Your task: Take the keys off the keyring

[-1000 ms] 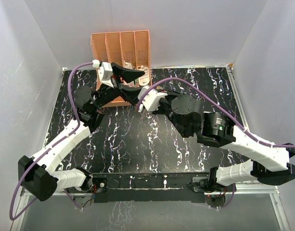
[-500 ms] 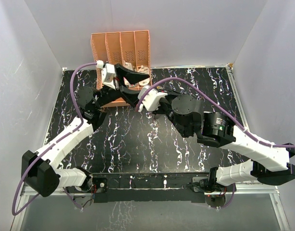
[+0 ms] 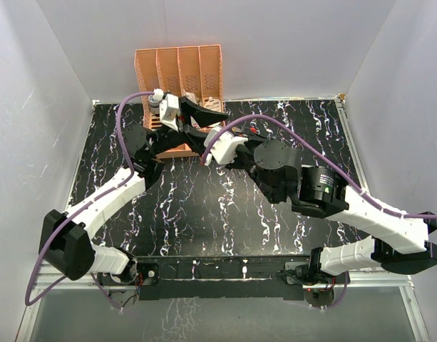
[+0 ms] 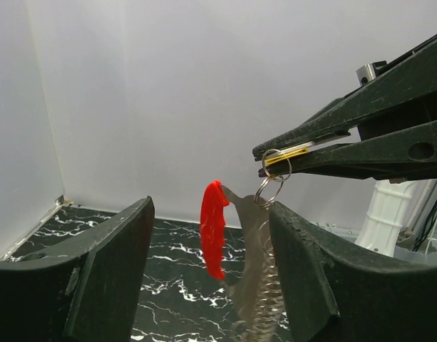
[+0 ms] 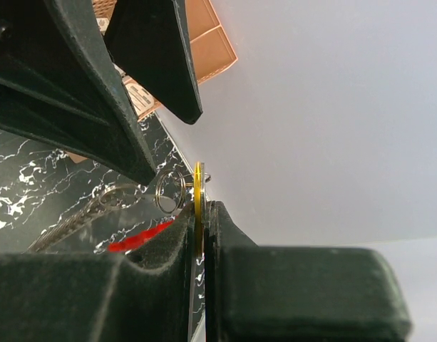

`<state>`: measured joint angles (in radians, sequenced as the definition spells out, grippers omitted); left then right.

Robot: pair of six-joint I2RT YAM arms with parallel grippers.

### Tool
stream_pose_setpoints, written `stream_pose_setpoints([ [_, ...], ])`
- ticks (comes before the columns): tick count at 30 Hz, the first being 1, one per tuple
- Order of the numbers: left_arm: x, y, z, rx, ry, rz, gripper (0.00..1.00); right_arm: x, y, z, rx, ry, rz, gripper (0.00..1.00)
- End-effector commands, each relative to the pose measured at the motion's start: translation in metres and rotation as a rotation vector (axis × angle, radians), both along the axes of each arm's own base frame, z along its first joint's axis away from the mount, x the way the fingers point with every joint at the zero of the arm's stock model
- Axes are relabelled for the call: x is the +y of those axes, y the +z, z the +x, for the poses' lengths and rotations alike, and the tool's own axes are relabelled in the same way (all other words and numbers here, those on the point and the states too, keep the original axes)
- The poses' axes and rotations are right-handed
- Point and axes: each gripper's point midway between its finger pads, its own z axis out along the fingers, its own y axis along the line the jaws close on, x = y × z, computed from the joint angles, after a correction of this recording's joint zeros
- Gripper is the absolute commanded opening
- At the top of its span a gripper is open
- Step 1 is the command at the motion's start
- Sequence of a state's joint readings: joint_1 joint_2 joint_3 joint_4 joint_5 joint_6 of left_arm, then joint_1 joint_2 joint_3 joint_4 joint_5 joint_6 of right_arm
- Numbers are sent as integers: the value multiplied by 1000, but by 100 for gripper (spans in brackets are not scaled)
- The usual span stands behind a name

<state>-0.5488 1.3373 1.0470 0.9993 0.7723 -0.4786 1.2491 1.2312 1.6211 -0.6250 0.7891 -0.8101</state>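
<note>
Although the right gripper [image 4: 264, 158] clamps the flat gold metal key [image 4: 288, 154], the thin wire keyring [image 4: 269, 191] still holds it; the left gripper [image 4: 209, 208] gapes empty.

I work in a robotics lab cell. Plain white panels [image 3: 47, 107] box in a black, white-veined table [image 3: 204, 214], and a dark mounting rail [image 3: 225, 265] runs along its near edge. Purple cables [image 3: 120, 122] loop over my arms, and an orange rack [image 3: 179, 68] stands at the back.
</note>
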Motion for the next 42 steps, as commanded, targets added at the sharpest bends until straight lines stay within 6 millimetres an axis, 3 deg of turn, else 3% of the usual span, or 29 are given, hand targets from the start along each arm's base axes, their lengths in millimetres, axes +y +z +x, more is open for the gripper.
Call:
stream_pose_setpoints([
  [1,3,24,-12,-82,-40,-51,63,-4,22,-2,-34,-3,106,0],
  [13,5,37,-21,-125,-81,-90,54,-3,19,-2,-31,-1,109,0],
  [20,-1,31,-21,-105,-134,-90,43,-4,20,-2,-35,-5,113,0],
  [26,-5,22,-23,-84,-173,-78,42,-3,21,-2,-37,-3,116,0],
  [42,-3,30,-32,-103,-213,-103,32,-2,20,-1,-36,-8,122,0],
])
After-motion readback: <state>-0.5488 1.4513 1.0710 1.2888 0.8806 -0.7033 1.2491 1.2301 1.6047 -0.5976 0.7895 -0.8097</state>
